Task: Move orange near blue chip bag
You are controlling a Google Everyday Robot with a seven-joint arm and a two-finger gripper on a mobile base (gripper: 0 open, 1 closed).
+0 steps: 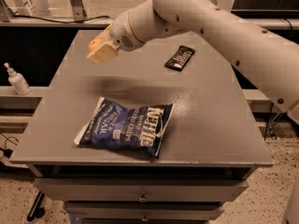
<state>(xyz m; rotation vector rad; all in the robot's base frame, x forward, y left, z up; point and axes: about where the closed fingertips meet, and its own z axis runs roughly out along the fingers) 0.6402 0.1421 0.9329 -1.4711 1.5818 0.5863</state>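
The orange (pixel 95 44) shows as a small orange patch between the pale fingers (pixel 104 54) of my gripper (pixel 99 51), which is shut on it and holds it above the table's far left part. The blue chip bag (pixel 126 127), dark blue with white "Kettle" lettering, lies flat on the near left-centre of the grey table (pixel 210 125). The gripper hangs well behind the bag and a little to its left. Most of the orange is hidden by the fingers.
A small black wrapped bar (pixel 180 58) lies at the table's far right. A white pump bottle (pixel 17 80) stands on a ledge left of the table. My arm reaches in from the upper right. Drawers sit under the table's front edge.
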